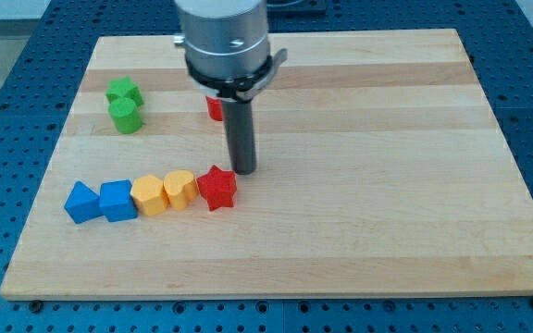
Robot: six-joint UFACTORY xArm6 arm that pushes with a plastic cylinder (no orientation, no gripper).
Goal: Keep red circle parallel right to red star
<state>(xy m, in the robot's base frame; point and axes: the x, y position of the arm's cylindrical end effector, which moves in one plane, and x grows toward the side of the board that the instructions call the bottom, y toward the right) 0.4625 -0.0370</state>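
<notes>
The red star (216, 188) lies at the right end of a row of blocks near the board's lower left. The red circle (214, 108) is mostly hidden behind the arm's rod, higher up the board; only its left edge shows. My tip (243, 170) rests on the board just above and to the right of the red star, close to it but apart. The red circle is well above the tip.
Left of the red star the row holds a yellow heart (179, 188), a yellow hexagon (148, 196), a blue cube (117, 200) and a blue triangle (81, 203). A green star (124, 92) and a green cylinder (126, 116) sit at the upper left. The wooden board (387, 185) lies on a blue perforated table.
</notes>
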